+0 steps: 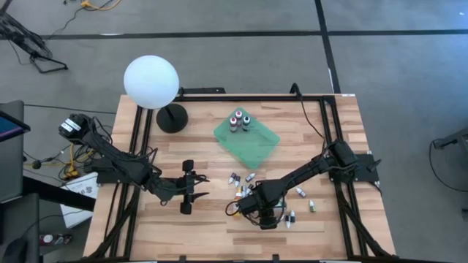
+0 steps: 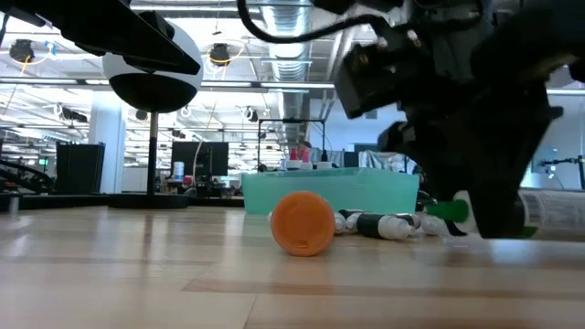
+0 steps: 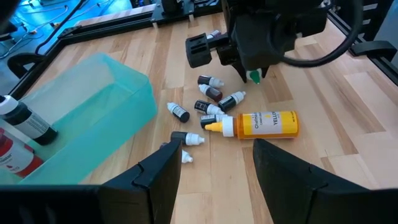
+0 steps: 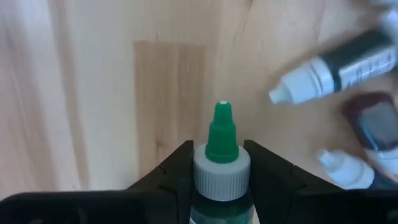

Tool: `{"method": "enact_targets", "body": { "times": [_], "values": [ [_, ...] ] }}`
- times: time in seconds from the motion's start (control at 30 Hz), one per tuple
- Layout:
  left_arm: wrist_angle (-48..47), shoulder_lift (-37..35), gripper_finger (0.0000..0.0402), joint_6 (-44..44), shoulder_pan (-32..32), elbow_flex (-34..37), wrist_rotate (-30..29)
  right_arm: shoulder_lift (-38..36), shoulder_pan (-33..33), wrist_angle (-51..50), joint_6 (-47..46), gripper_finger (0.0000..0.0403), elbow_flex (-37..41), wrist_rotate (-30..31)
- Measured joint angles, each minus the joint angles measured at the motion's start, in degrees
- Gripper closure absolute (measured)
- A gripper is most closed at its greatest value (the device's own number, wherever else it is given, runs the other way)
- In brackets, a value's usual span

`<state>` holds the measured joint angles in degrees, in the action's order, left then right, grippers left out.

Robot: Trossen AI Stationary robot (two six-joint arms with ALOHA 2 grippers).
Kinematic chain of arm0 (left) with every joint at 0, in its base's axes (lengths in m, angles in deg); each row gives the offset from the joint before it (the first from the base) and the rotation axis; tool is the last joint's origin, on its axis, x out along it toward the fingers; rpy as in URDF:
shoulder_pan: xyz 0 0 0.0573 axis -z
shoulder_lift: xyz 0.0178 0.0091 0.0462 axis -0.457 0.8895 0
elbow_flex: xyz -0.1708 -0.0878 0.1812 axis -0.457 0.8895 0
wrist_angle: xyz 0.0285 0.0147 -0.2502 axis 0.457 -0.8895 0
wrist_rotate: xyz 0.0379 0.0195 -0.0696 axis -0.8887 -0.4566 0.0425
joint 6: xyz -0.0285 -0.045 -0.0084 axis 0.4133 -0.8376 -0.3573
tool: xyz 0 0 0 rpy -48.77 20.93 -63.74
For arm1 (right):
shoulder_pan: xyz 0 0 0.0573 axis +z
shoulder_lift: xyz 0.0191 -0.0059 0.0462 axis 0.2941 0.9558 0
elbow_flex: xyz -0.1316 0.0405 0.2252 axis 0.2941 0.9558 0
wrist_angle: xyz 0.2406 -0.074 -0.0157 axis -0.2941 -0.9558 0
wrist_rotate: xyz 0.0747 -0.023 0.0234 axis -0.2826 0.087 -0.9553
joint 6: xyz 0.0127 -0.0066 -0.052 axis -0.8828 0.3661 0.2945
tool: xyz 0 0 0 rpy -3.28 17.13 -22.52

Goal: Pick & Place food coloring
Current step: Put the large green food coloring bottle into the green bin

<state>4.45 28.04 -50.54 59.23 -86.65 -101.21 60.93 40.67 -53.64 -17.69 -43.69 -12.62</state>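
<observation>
Between the right claw's (image 4: 214,180) fingers: green-tipped food coloring bottle (image 4: 219,158) clamped, low over the bench (image 1: 219,219)
Left claw (image 1: 191,188) waits nearby, fingers apart. Loose bottles (image 3: 211,109) and a larger yellow bottle (image 3: 264,124) lie around the right claw. Green tray (image 1: 247,139) holds three upright bottles (image 1: 239,120); most are judged still to be moved

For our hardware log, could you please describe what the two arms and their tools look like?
Both arms are black, jointed and slim. The left tool has two flat, dark fingers. The right tool shows black, angular fingers. Black cables run along the right arm.
</observation>
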Motion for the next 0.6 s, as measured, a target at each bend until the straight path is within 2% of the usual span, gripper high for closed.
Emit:
{"method": "enact_targets", "body": {
  "times": [0.27, 0.43, 0.6],
  "values": [
    [0.0, 0.0, 0.0208, 0.0, 0.0, 0.0, 0.0, 0.0, -0.9, -2.9, 1.6, 0.0278, -3.8, 1.5],
    [0.0, 0.0, 0.0208, 0.0, 0.0, 0.0, 0.0, 0.0, -1.6, -6.0, 3.6, 0.0287, -7.6, 2.0],
    [0.0, 0.0, 0.0208, 0.0, 0.0, 0.0, 0.1, -0.1, -2.5, -7.7, 6.2, 0.0279, -12.0, 4.3]
  ]
}}
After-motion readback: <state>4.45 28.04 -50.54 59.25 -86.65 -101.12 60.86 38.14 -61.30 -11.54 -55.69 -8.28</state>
